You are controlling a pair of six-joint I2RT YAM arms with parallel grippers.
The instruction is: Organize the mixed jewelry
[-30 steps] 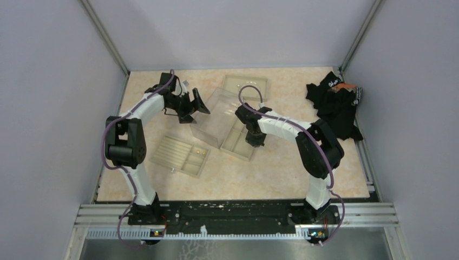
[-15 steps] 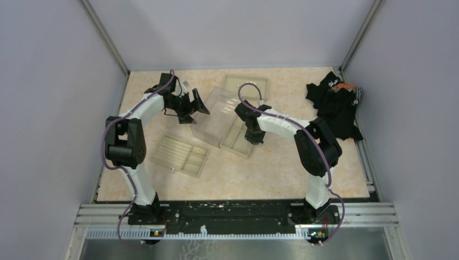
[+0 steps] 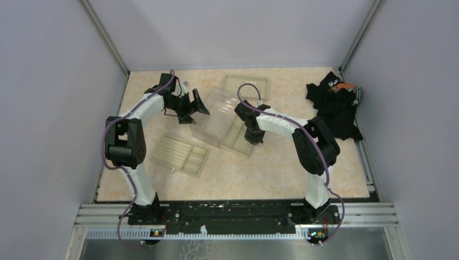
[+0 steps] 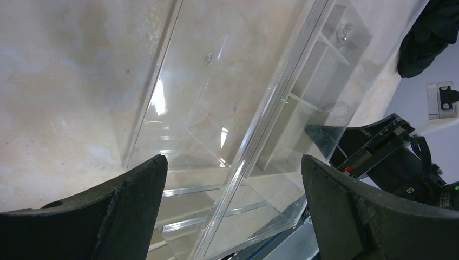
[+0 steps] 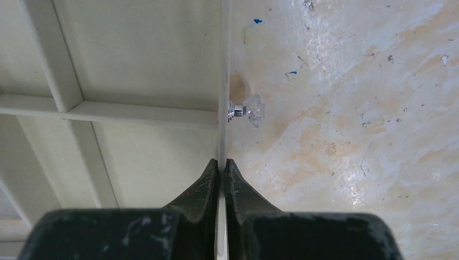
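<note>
My right gripper (image 5: 222, 161) is shut on the thin front wall of a beige compartmented tray (image 5: 135, 49), just below the tray's small crystal knob (image 5: 248, 110). In the top view this gripper (image 3: 254, 136) sits at the tray (image 3: 236, 142), which sticks out of a clear plastic case (image 3: 214, 116). My left gripper (image 4: 233, 158) is open, its fingers either side of the case's clear edge (image 4: 260, 124) without touching it. It hovers at the case's left side (image 3: 197, 103). One tiny silvery piece of the mixed jewelry (image 4: 342, 33) lies in a far compartment.
A second beige tray (image 3: 181, 155) with long slots lies at the front left. A third one (image 3: 246, 85) lies at the back. A black cloth heap (image 3: 335, 105) is by the right wall. Grey walls close the table in on three sides.
My right gripper has edged slightly left and back, taking the tray's front wall with it. The left arm has stayed still.
</note>
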